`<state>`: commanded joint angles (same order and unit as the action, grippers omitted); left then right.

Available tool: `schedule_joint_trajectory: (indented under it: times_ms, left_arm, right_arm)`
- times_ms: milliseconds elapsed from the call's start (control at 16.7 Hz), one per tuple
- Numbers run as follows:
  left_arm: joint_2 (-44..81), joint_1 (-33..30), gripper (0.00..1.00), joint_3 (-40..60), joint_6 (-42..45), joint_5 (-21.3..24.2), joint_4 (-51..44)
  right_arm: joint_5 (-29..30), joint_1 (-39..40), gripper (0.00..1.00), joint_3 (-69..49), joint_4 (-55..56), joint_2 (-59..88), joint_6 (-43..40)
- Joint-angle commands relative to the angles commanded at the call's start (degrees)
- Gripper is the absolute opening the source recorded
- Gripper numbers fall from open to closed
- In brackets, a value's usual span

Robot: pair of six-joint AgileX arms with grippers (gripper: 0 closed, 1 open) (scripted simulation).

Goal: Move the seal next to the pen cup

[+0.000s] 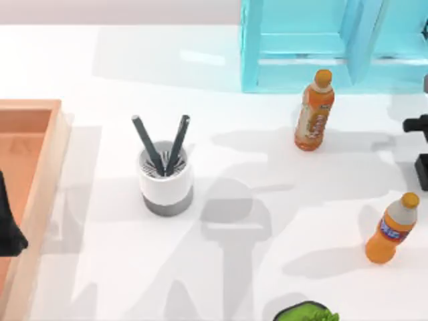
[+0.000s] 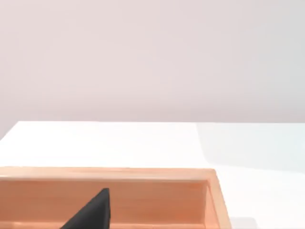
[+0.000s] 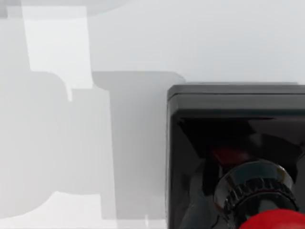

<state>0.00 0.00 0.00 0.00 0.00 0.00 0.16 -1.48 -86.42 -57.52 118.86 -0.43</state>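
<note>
The seal (image 3: 236, 157) shows close up in the right wrist view: a black square block with a ribbed neck and a glossy red knob (image 3: 274, 220), standing on the white table. The pen cup (image 1: 166, 179), white with a grey bottom band and two dark pens, stands left of the table's middle. At the top view's right edge, a dark part of my right arm (image 1: 416, 124) hangs just above a black block (image 1: 422, 172) that the frame cuts off. The dark end of my left arm (image 1: 8, 224) is parked over the wooden tray at the far left.
A wooden tray (image 1: 40, 114) lies along the left edge. Two orange drink bottles (image 1: 314, 110) (image 1: 392, 229) stand on the right side. A light blue rack (image 1: 321, 40) occupies the back right. Something green (image 1: 309, 313) pokes in at the front edge.
</note>
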Motion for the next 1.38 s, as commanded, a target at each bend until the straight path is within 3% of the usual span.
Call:
schedule_joint_trajectory:
  times_ms: [240, 780, 1380]
  left_arm:
    - [0.0, 0.0, 1.00, 0.0, 0.0, 0.0, 0.0]
    - [0.0, 0.0, 1.00, 0.0, 0.0, 0.0, 0.0]
    - [0.0, 0.0, 1.00, 0.0, 0.0, 0.0, 0.0]
  right_arm:
    - [0.0, 3.3, 0.00, -6.5, -6.1, 1.3, 3.7]
    - [0.0, 17.5, 0.00, -36.7, -31.9, 4.7, 17.5]
    - [0.3, 21.1, 0.00, -41.0, -34.9, 5.6, 21.6]
